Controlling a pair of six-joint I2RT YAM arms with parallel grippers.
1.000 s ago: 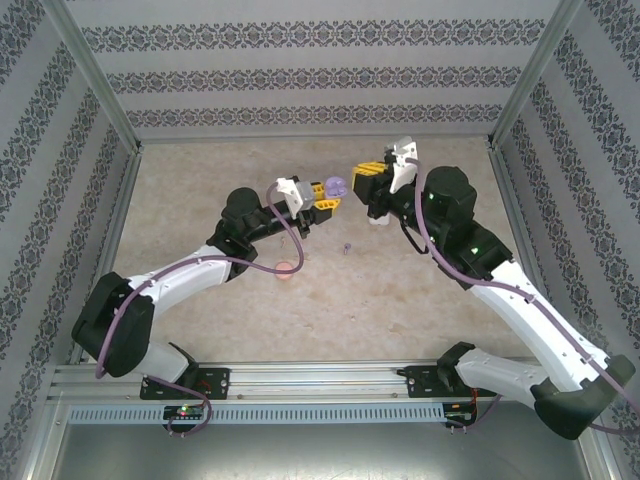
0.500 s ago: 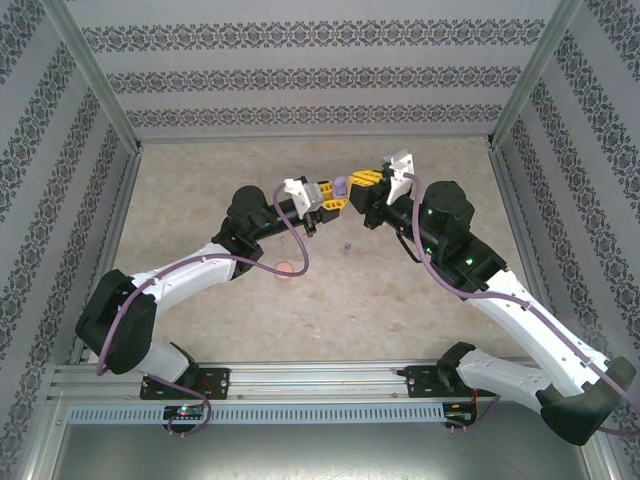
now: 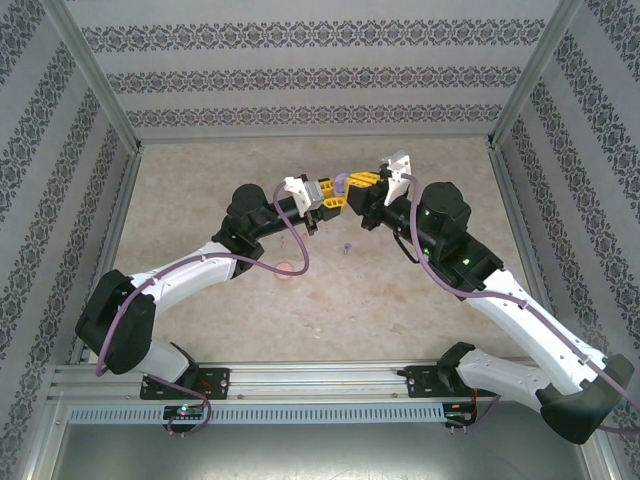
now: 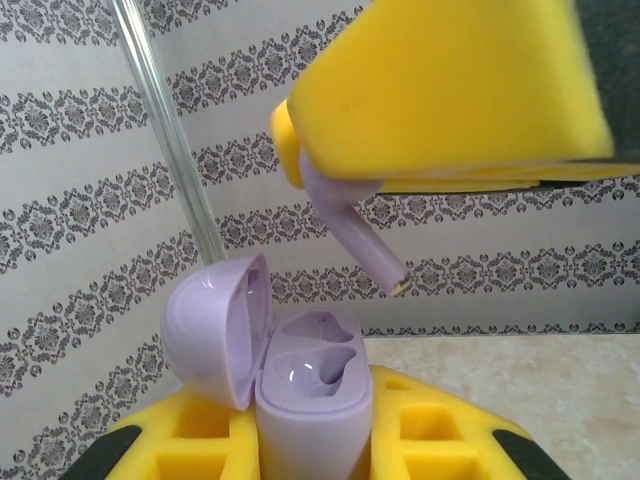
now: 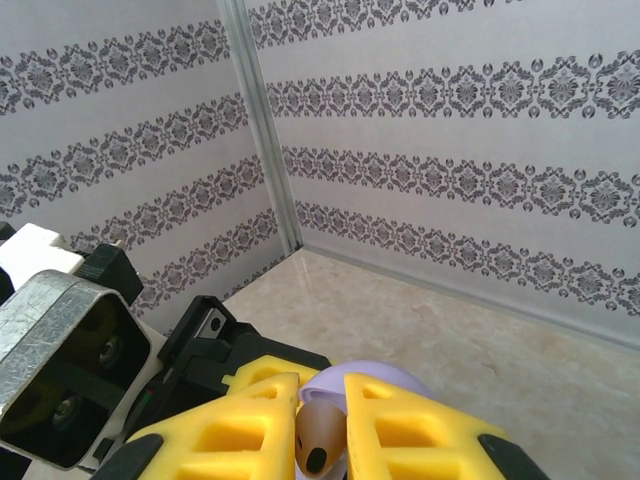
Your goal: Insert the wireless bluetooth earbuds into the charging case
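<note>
My left gripper [image 3: 333, 193] is shut on an open purple charging case [image 4: 305, 400], held upright with its lid [image 4: 212, 325] swung back to the left. Both sockets look empty. My right gripper [image 3: 362, 181] is shut on a purple earbud [image 4: 352, 228] and meets the left gripper above the table. In the left wrist view the earbud's stem points down and right, a little above the case's sockets and apart from them. In the right wrist view the earbud [image 5: 320, 440] sits pinched between the yellow fingers [image 5: 415, 430], with the case lid [image 5: 375, 378] just behind it. A second purple earbud [image 3: 346, 247] lies on the table.
A small pinkish round item [image 3: 286, 269] lies on the table near the left forearm. Patterned walls and metal frame posts [image 3: 113, 110] close the table in on three sides. The left gripper's black body [image 5: 215, 350] is close in front of the right wrist camera.
My right gripper has moved left toward the left gripper, bringing the purple earbud over the open case. The left gripper has edged slightly right with the case.
</note>
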